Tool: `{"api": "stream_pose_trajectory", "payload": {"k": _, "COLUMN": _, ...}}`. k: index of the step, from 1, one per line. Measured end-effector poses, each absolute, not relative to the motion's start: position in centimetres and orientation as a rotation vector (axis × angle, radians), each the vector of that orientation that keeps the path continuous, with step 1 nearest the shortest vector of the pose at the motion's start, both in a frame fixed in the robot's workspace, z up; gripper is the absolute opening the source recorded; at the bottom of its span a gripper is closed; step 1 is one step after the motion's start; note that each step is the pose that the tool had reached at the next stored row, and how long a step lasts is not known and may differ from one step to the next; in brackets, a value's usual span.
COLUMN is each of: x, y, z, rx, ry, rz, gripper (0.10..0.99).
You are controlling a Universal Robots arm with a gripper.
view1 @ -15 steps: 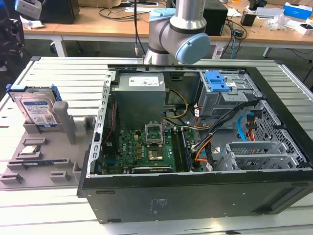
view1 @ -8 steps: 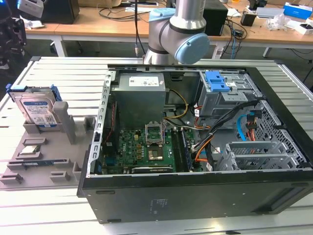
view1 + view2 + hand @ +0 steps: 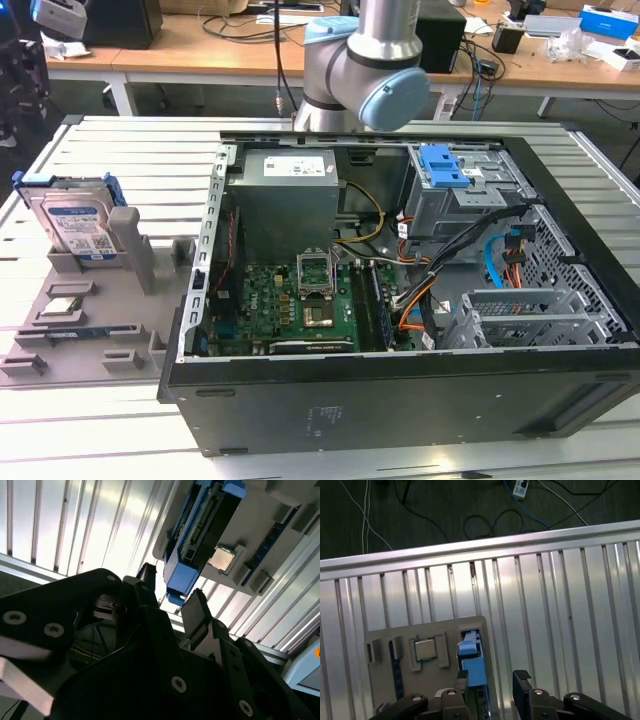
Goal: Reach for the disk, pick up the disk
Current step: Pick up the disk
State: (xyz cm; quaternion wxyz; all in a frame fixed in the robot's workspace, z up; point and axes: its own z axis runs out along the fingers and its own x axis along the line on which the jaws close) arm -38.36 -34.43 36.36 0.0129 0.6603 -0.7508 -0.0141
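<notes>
gripper: fingers spread wide, holding nothing; the gap between them shows the disk's blue bracket end and table ribs
fingers: black and squared-off; in both wrist views they point down at the fixture
disk: just past the fingertips, off-centre, closer to one finger than to the middle of the gap; not gripped
disk pose: in the exterior view the disk stands on edge in its slot with the label facing out and the blue bracket round its edges; nothing touches it
disk, second wrist view: the disk is seen edge-on, with the blue bracket end nearest the fingertips
chip: small silver square, seated flat in the pocket beside the disk, further out from the fingers
fixture: grey slotted holder that carries both the disk and the chip
table: ribbed aluminium under the fixture, stretching past the hand
floor cables: beyond the table edge, on dark floor, well apart from the hand
computer case: open tower lying flat on the table, to the exterior view's right of the fixture
arm: grey joint with a blue cap, behind the case
</notes>
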Motion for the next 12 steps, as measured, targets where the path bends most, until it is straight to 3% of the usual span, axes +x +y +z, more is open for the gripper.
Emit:
{"api": "stream_pose_trajectory", "payload": {"k": 7, "x": -38.4, "y": -37.0, "z": 36.3, "rx": 2.058, "ry": -2.339, "rz": -0.044, "gripper": 0.482}}
{"api": "stream_pose_trajectory", "payload": {"k": 12, "x": -38.3, "y": -37.4, "z": 35.1, "rx": 2.059, "ry": -2.337, "rz": -0.043, "gripper": 0.482}}
